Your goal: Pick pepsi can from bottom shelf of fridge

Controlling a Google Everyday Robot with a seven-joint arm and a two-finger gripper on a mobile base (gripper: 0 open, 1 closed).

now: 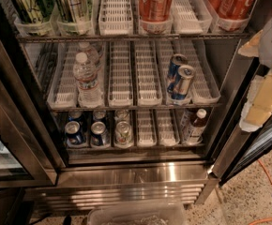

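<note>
gripper: right edge, outside the fridge
pepsi can: bottom shelf, leftmost lane front — well left of the gripper, lower
bottle: same shelf — nearest the gripper

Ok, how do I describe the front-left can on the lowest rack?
With the end effector off at the right edge, look in the fridge at the bottom shelf, under the water bottles. The pepsi can stands at the front of the leftmost lane: dark blue, silver-topped, unlike the pale greenish can two lanes over.
</note>
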